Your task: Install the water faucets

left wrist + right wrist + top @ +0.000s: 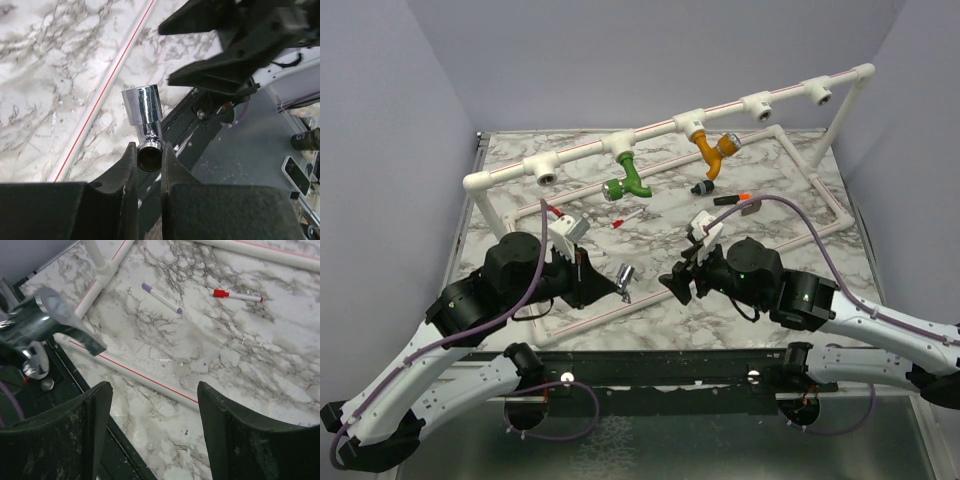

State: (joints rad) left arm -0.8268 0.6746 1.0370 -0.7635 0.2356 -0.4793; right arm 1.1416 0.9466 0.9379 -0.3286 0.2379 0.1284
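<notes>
Chrome faucet (143, 112) in raised, level left jaws

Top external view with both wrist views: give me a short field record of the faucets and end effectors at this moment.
green plastic faucet with curved spout: hangs from a white tee joint on the raised pipe
mustard-orange faucet with silver knob: hangs from the next tee along
grey metal faucet: off the pipe, not fitted
left end effector: shut on the grey metal faucet
right end effector: open, empty, facing the left one
</notes>
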